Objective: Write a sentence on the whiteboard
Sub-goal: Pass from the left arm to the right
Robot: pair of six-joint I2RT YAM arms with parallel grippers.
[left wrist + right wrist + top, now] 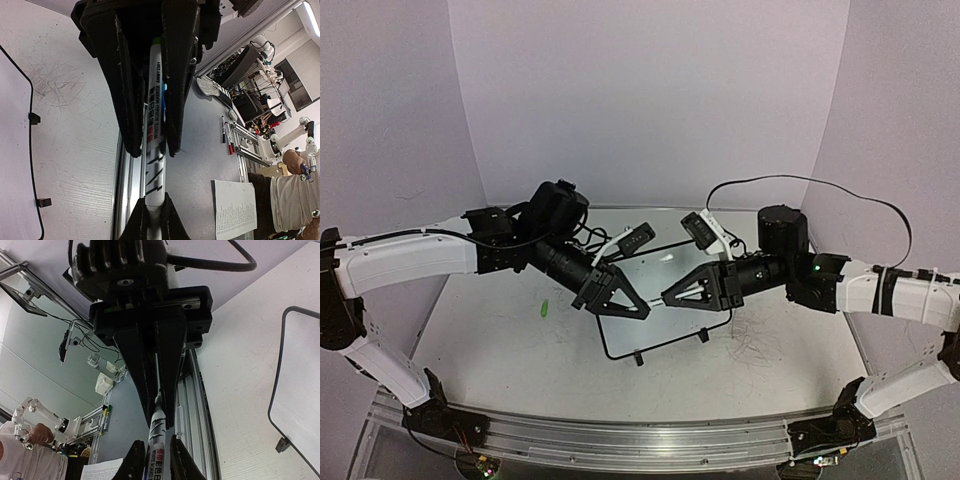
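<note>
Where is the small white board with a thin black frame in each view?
Top external: white board at centre.
Left wrist: at the left edge.
Right wrist: at the right edge.
Shared landmark: a small black foot on its frame.

Two grippers, the left gripper (642, 309) and the right gripper (669, 296), are both gripping one marker (655, 302) over one whiteboard (665, 328), which is lying flat with two black feet (638, 358) at its near edge; one small green object (544, 309) is lying left of the whiteboard.
</note>
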